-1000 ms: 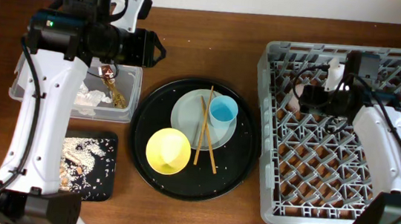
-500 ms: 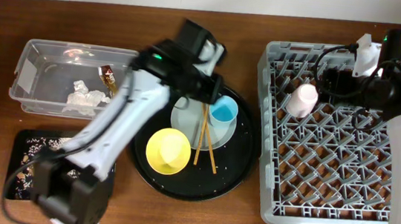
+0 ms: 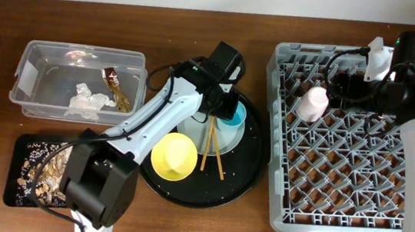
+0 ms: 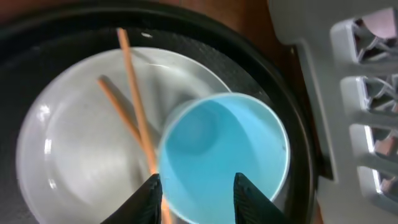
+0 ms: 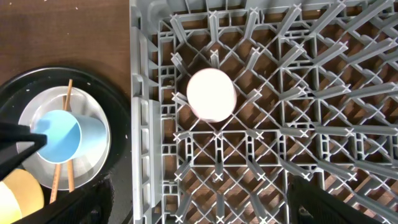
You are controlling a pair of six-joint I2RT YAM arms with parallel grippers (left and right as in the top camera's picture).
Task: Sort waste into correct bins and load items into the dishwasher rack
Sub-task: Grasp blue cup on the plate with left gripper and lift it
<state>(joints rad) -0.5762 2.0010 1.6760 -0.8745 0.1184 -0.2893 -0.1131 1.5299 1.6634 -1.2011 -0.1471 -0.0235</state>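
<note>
The left gripper (image 4: 198, 200), fingers spread, hangs right over the blue cup (image 4: 224, 155), which rests on the plate (image 4: 74, 155) beside the chopsticks (image 4: 134, 99) (all inside the round black tray (image 3: 184, 195)). Farther off, the pink cup (image 3: 313, 104) sits among the rack (image 3: 338, 191) pegs, with the right gripper (image 3: 338, 89) beside it, fingers apart.

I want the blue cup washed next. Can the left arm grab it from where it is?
Probably yes. The left gripper hangs open right over the blue cup, with nothing between them. The chopsticks lie close beside it on the plate and might get nudged.
</note>
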